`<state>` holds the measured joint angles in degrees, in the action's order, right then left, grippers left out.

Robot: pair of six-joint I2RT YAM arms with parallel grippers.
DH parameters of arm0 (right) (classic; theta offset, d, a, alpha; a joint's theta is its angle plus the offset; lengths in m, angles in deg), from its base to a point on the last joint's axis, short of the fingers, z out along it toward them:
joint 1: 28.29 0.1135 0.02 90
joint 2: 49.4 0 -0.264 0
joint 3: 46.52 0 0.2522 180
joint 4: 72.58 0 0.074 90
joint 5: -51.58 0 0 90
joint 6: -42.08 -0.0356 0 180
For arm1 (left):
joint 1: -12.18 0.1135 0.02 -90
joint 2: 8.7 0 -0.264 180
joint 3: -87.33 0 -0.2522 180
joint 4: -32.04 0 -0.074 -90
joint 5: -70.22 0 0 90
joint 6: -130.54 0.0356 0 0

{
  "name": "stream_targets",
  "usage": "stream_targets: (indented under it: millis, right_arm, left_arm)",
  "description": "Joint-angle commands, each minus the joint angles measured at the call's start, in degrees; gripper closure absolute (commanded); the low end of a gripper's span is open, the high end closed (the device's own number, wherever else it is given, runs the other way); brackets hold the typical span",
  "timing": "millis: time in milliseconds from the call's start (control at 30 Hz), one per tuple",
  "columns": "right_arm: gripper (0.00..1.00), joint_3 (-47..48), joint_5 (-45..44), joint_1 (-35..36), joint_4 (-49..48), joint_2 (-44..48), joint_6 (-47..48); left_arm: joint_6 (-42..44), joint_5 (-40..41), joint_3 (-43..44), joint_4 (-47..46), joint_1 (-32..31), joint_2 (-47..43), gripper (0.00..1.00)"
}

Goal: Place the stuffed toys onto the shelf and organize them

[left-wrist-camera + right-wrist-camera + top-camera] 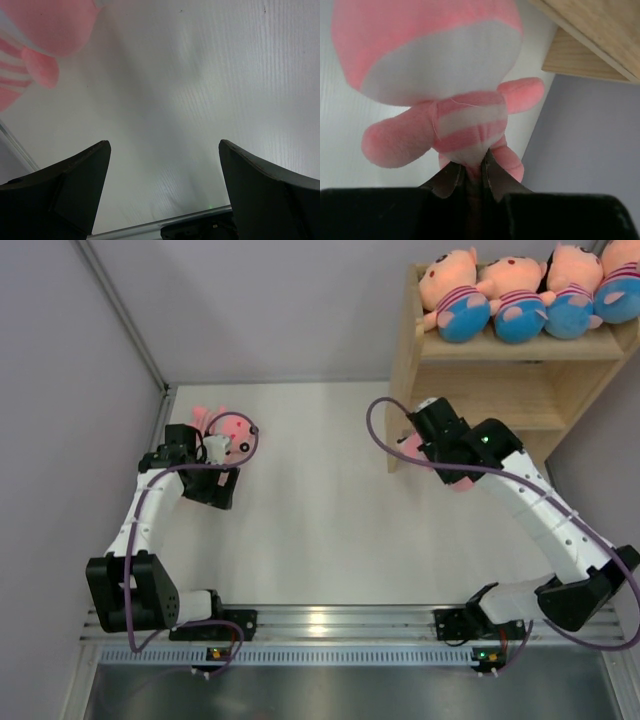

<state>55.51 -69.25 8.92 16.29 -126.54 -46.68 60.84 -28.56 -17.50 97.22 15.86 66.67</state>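
The wood shelf (520, 390) stands at the far right; its corner shows in the right wrist view (590, 40). Several peach-faced toys with blue bottoms (515, 300) lie in a row on its top tier. My right gripper (450, 468) is shut on an all-pink striped toy (465, 120), pinching its lower body, in front of the shelf's left part. Only a bit of that toy (463, 483) shows under the arm. Another pink toy (232, 428) lies on the table at the far left, also in the left wrist view (45, 45). My left gripper (213, 485) is open and empty (164, 145) beside it.
Grey walls close the table on the left (60, 440) and behind. The right wall (590, 140) is close beside the shelf. A metal rail (330, 625) with the arm bases runs along the near edge. The shelf's lower tier (500, 405) holds nothing I can see.
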Motion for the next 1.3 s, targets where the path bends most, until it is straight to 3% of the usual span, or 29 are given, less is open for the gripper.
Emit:
stream_targets:
  millis: [0,233,567,800,967,1133,1267]
  right_arm:
    - [1.0,4.0,-7.5,-4.5,-2.7,4.9,-0.8]
    - [1.0,2.3,-3.5,-8.6,-18.2,5.0,4.7]
    - [1.0,2.3,-1.6,-11.0,-37.2,2.4,3.4]
    - [0.98,1.6,-1.6,-11.0,-43.4,-0.1,1.9]
    - [0.9,1.1,-0.7,-11.1,-45.8,-2.0,1.2]
    - [0.61,-3.9,-0.1,-11.1,-50.8,-2.3,0.6]
    - [0.54,-7.0,-0.4,-11.1,-55.8,-3.1,1.8]
  left_arm:
    - [0.8,-1.1,1.8,-1.5,0.3,-1.1,0.05]
    - [0.6,-1.0,1.7,-1.6,0.3,-2.4,0.05]
    - [1.1,-0.5,1.6,-1.6,0.3,-0.9,0.05]
    - [1.2,-1.2,1.8,-1.6,0.3,-0.5,0.05]
    - [1.3,-0.8,1.6,-1.5,0.3,-0.5,0.05]
    - [1.3,-0.7,1.0,-1.6,0.4,-0.9,0.05]
    - [1.7,-0.3,0.8,-1.6,0.3,-1.6,0.05]
